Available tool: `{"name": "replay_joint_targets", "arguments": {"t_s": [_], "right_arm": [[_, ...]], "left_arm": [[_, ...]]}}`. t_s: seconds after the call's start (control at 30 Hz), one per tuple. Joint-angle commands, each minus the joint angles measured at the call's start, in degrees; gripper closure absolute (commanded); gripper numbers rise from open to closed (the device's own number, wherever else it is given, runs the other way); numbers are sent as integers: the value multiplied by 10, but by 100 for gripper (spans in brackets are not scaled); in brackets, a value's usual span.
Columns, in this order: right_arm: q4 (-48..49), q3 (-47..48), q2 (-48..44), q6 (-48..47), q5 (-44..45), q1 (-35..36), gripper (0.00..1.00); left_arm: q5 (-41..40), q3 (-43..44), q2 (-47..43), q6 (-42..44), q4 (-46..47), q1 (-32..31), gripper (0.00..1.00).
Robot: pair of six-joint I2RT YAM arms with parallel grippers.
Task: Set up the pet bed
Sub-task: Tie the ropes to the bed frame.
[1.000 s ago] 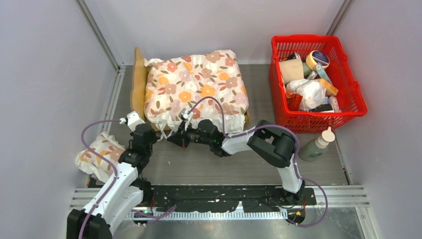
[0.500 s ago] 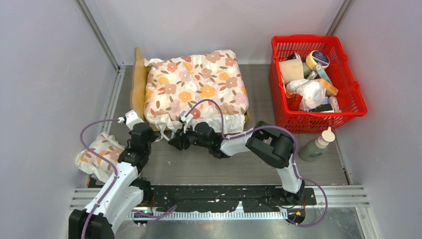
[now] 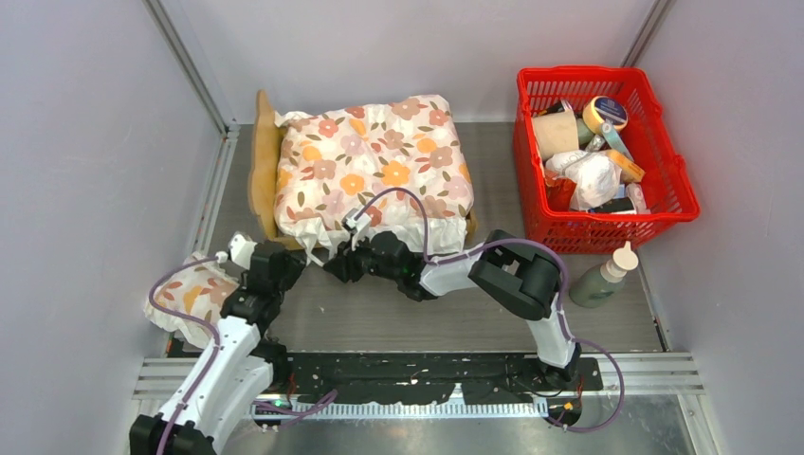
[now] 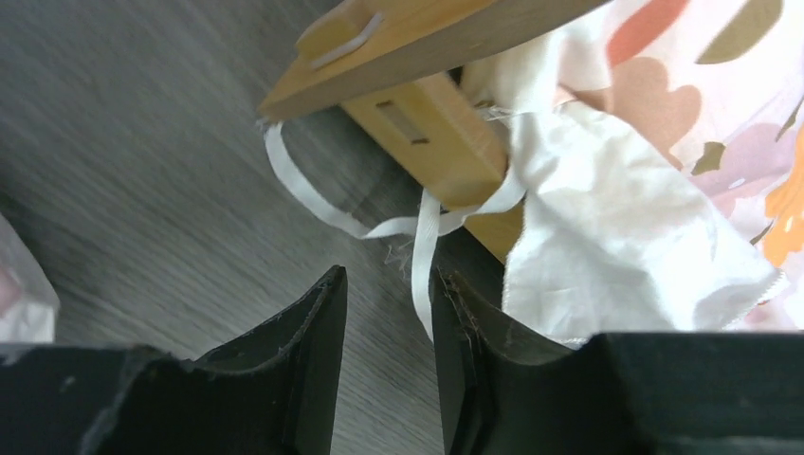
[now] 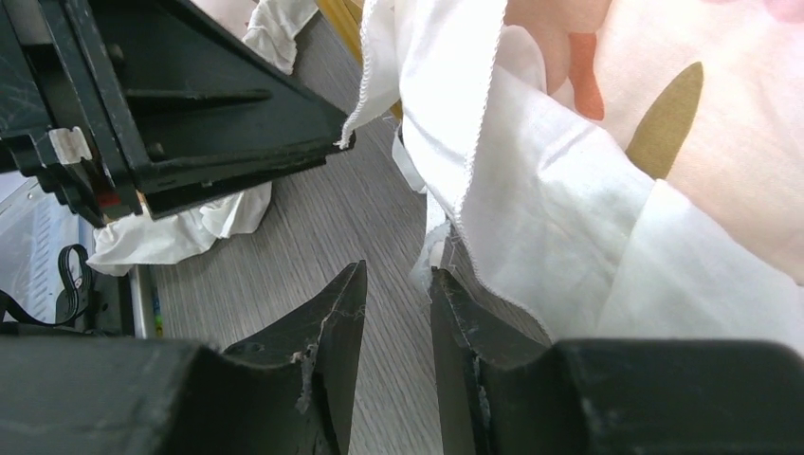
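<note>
- Left gripper [image 4: 389,280] is gaping empty; the ribbon [image 4: 420,248] off the pet bed [image 4: 446,142] is dangling between its jaws, risking a snag.
- Right gripper [image 5: 398,275], also gaping empty, is risking catching the cushion hem [image 5: 466,194].

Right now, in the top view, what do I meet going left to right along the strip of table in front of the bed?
From the left: small floral pillow → left arm's fingers → right arm's fingers → right arm's elbow → green bottle with a white cap.
</note>
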Motion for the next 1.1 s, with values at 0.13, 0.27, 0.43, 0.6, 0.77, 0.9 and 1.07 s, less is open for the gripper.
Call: {"name": "replay_joint_targets", "arguments": {"t_s": [0.13, 0.27, 0.43, 0.6, 0.77, 0.9, 1.07], "right_arm": [[23, -12, -52, -10, 17, -2, 64], [12, -17, -59, -10, 30, -8, 64], [7, -25, -66, -21, 13, -20, 65], [0, -41, -82, -34, 19, -29, 65], [2, -82, -109, -34, 40, -29, 66], [18, -114, -123, -32, 36, -29, 66], [48, -151, -130, -24, 41, -29, 66]], "left_arm": [[30, -66, -53, -254, -24, 5, 62], [43, -94, -44, -301, 11, 9, 57], [43, -110, -37, -309, 45, 27, 54], [20, -122, -40, -320, 66, 36, 52], [38, -130, -6, -348, 111, 47, 53], [24, -139, 8, -380, 136, 47, 53], [12, -128, 37, -388, 144, 47, 54]]}}
